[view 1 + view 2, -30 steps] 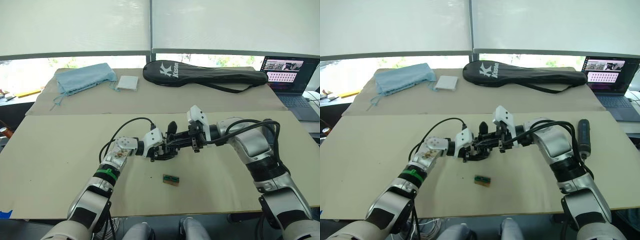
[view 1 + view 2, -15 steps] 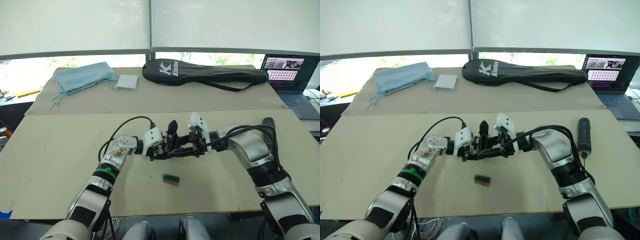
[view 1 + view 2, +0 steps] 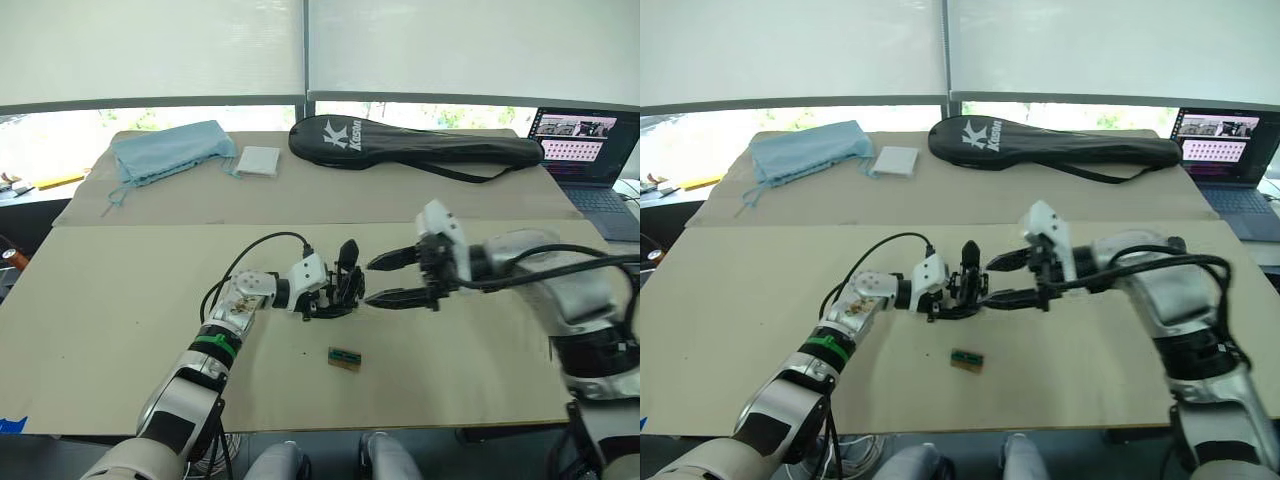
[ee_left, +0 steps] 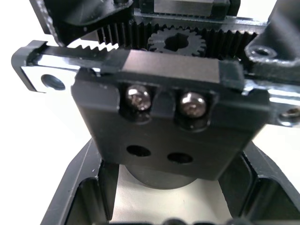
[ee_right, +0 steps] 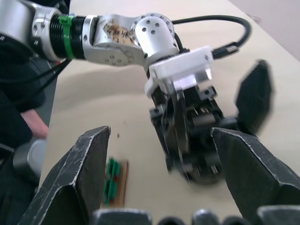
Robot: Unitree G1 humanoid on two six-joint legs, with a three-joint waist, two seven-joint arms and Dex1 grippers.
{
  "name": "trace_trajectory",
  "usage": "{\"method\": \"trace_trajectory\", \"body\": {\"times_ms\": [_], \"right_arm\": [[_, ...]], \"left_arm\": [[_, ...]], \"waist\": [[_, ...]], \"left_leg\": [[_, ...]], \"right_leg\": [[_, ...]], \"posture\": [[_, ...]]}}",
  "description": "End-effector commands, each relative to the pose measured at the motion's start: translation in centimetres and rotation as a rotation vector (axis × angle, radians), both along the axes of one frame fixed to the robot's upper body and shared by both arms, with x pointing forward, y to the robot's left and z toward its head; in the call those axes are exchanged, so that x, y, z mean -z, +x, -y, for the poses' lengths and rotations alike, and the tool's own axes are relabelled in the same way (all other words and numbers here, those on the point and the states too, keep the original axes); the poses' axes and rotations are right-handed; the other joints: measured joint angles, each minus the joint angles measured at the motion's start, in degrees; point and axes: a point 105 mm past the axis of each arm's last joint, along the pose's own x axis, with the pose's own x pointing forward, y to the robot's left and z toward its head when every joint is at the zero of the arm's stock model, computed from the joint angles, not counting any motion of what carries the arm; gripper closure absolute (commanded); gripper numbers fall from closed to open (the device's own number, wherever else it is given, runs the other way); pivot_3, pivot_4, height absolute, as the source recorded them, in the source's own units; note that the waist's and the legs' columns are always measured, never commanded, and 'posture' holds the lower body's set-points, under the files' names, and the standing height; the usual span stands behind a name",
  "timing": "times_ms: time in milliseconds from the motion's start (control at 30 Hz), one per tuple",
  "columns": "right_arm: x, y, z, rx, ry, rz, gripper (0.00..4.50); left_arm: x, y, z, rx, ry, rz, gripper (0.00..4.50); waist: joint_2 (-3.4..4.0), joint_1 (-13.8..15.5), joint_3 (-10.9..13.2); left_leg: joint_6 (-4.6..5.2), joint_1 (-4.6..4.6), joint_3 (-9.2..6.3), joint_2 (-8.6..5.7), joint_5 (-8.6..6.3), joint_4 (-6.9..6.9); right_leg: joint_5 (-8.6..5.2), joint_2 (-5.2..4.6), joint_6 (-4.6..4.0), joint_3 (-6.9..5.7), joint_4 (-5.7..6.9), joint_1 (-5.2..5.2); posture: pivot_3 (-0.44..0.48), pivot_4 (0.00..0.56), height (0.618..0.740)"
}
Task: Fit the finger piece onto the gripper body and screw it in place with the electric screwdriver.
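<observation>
My left gripper [image 3: 322, 298] is shut on the gripper body [image 3: 338, 292], a small black mechanism held just above the table's middle. In the left wrist view the gripper body [image 4: 171, 122] shows a toothed rack, a gear, and a block with two screws above two empty holes. A black pointed piece [image 3: 347, 262] sticks up from the body; I cannot tell whether it is the finger piece. My right gripper [image 3: 367, 283] stands open just to the right of the body, touching nothing, its fingers [image 5: 79, 173] spread wide. The electric screwdriver is hidden.
A small green-topped block [image 3: 343, 358] lies on the table in front of the grippers. At the back lie a black racket bag [image 3: 415, 145], a blue cloth [image 3: 165, 150] and a white pad [image 3: 258, 160]. A laptop [image 3: 590, 150] sits at the far right.
My right gripper has opened and drawn back to the right, away from the gripper body. The left gripper has kept the body in place.
</observation>
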Motion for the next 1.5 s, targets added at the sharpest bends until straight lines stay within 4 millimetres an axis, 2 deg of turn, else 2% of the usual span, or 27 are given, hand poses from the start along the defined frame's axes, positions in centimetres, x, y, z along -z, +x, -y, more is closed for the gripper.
{"method": "trace_trajectory", "body": {"times_ms": [33, 67, 133, 267, 367, 467, 533, 633, 767, 867, 1000, 1100, 1167, 1233, 1267, 1300, 1433, 1500], "right_arm": [[-1.3, -0.3, 2.8, 0.091, -0.046, -0.005, 0.69], [-1.2, -0.3, 4.3, 0.151, -0.089, -0.043, 0.44], [-1.2, 0.0, 7.0, 0.304, -0.145, -0.114, 0.03], [-1.6, 1.5, 11.3, 0.611, -0.171, -0.200, 0.03], [-1.3, 3.3, 16.4, 0.930, -0.214, -0.227, 0.03], [-0.9, 4.2, 20.2, 1.191, -0.225, -0.274, 0.03], [-0.5, 4.7, 21.9, 1.305, -0.249, -0.283, 0.03], [0.8, 4.9, 23.4, 1.404, -0.281, -0.323, 0.03], [2.3, 5.1, 23.6, 1.416, -0.308, -0.371, 0.03], [3.9, 6.0, 23.5, 1.433, -0.300, -0.386, 0.03], [5.1, 6.9, 23.2, 1.414, -0.305, -0.373, 0.03], [5.8, 7.2, 22.9, 1.402, -0.299, -0.383, 0.74], [5.8, 7.3, 22.8, 1.381, -0.306, -0.372, 1.58], [5.1, 7.6, 22.4, 1.331, -0.309, -0.355, 2.19], [4.6, 7.7, 21.9, 1.272, -0.314, -0.345, 2.49], [3.9, 7.9, 21.1, 1.179, -0.318, -0.335, 2.57], [1.8, 7.3, 16.8, 0.725, -0.380, -0.312, 2.57], [1.6, 6.3, 15.3, 0.535, -0.462, -0.293, 2.57]], "left_arm": [[-0.7, -0.1, -1.0, 0.001, -0.018, 0.002, 0.47], [-0.7, -0.3, -1.7, -0.002, -0.014, 0.002, 0.01], [-1.1, -0.9, -3.4, -0.006, -0.010, 0.009, 0.00], [-3.5, -2.7, -5.2, 0.005, -0.047, -0.002, 0.00], [-8.3, -5.8, -6.3, 0.061, -0.100, -0.014, 0.00], [-12.0, -8.5, -6.6, 0.123, -0.095, -0.009, 0.00], [-13.9, -9.6, -6.6, 0.147, -0.083, 0.012, 0.00], [-17.2, -11.0, -6.4, 0.180, -0.090, 0.047, 0.00], [-19.8, -11.6, -6.0, 0.192, -0.125, 0.073, 0.00], [-22.1, -12.3, -5.5, 0.223, -0.174, 0.083, 0.00], [-21.9, -12.6, -5.3, 0.234, -0.153, 0.089, 0.00], [-21.4, -12.7, -5.3, 0.230, -0.126, 0.090, 0.00], [-21.1, -12.7, -5.4, 0.229, -0.114, 0.091, 0.00], [-21.1, -12.6, -5.5, 0.225, -0.112, 0.091, 0.00], [-21.1, -12.6, -5.5, 0.225, -0.111, 0.090, 0.00], [-21.0, -12.6, -5.5, 0.226, -0.109, 0.090, 0.00], [-20.4, -12.4, -5.8, 0.226, -0.085, 0.091, 0.00], [-20.0, -12.3, -5.9, 0.224, -0.067, 0.095, 0.00]], "waist": [[-0.01, 0.0, 0.0], [0.00, -0.1, 0.0], [0.00, -0.4, 0.0], [0.02, -0.8, 0.0], [0.03, -0.4, 0.1], [0.08, 0.0, 0.1], [0.12, 0.1, 0.1], [0.12, -0.1, 0.2], [0.13, -0.4, 0.2], [0.14, -0.9, 0.2], [0.15, -1.7, 0.2], [0.17, -1.8, 0.2], [0.18, -1.8, 0.2], [0.18, -1.8, 0.2], [0.22, -1.8, 0.2], [0.28, -1.8, 0.3], [0.60, -1.9, 0.5], [0.86, -1.9, 0.7]], "left_leg": [[0.00, 0.01, -0.01, 0.02, 0.00, 0.00], [0.01, 0.01, 0.00, 0.02, -0.01, -0.01], [0.01, 0.02, 0.05, 0.06, -0.01, -0.07], [0.00, 0.03, 0.14, 0.21, -0.02, -0.18], [0.10, -0.19, 0.24, 0.21, -0.09, -0.22], [0.10, -0.32, 0.29, 0.21, -0.09, -0.21], [0.10, -0.31, 0.33, 0.19, -0.09, -0.22], [0.06, -0.28, 0.36, 0.15, -0.05, -0.19], [-0.04, -0.23, 0.36, 0.15, 0.02, -0.17], [-0.08, -0.13, 0.41, 0.15, 0.05, -0.20], [-0.13, 0.27, 0.42, 0.15, 0.08, -0.45], [-0.16, 0.39, 0.42, 0.15, 0.10, -0.55], [-0.16, 0.42, 0.42, 0.15, 0.10, -0.53], [-0.16, 0.48, 0.41, 0.15, 0.10, -0.53], [-0.16, 0.52, 0.40, 0.15, 0.10, -0.53], [-0.16, 0.57, 0.41, 0.15, 0.10, -0.54], [-0.16, 0.58, 0.42, 0.15, 0.09, -0.53], [-0.14, 0.57, 0.45, 0.15, 0.09, -0.52]], "right_leg": [[0.00, 0.00, 0.00, 0.00, -0.01, 0.01], [0.00, 0.00, 0.00, 0.02, -0.01, 0.01], [0.00, -0.01, 0.00, 0.11, 0.00, -0.04], [-0.03, 0.00, -0.06, 0.23, -0.02, -0.09], [-0.02, -0.10, -0.07, 0.27, -0.01, -0.30], [-0.02, -0.12, -0.08, 0.26, -0.02, -0.43], [-0.02, -0.14, -0.08, 0.25, -0.06, -0.40], [-0.02, -0.09, -0.08, 0.23, -0.05, -0.38], [-0.02, 0.03, -0.08, 0.23, -0.01, -0.36], [-0.02, 0.10, -0.08, 0.29, 0.03, -0.31], [-0.02, 0.12, -0.08, 0.34, 0.00, -0.05], [-0.02, 0.15, -0.09, 0.34, 0.00, 0.03], [-0.02, 0.15, -0.09, 0.34, -0.02, 0.07], [-0.03, 0.15, -0.09, 0.33, -0.06, 0.16], [-0.03, 0.16, -0.09, 0.33, -0.06, 0.19], [-0.03, 0.16, -0.09, 0.33, -0.07, 0.24], [-0.03, 0.20, -0.09, 0.32, -0.06, 0.24], [-0.03, 0.21, -0.09, 0.29, -0.04, 0.23]], "posture": [[0.000, 0.150, 0.736], [0.000, 0.150, 0.736], [0.000, 0.150, 0.736], [0.000, 0.150, 0.736], [0.000, 0.150, 0.736], [0.000, 0.150, 0.736], [0.000, 0.150, 0.736], [0.000, 0.150, 0.736], [0.000, 0.150, 0.736], [0.000, 0.150, 0.736], [0.000, 0.150, 0.736], [0.000, 0.150, 0.736], [0.000, 0.150, 0.736], [0.000, 0.150, 0.736], [0.000, 0.150, 0.736], [0.000, 0.150, 0.736], [0.000, 0.150, 0.736], [0.000, 0.150, 0.736]]}}
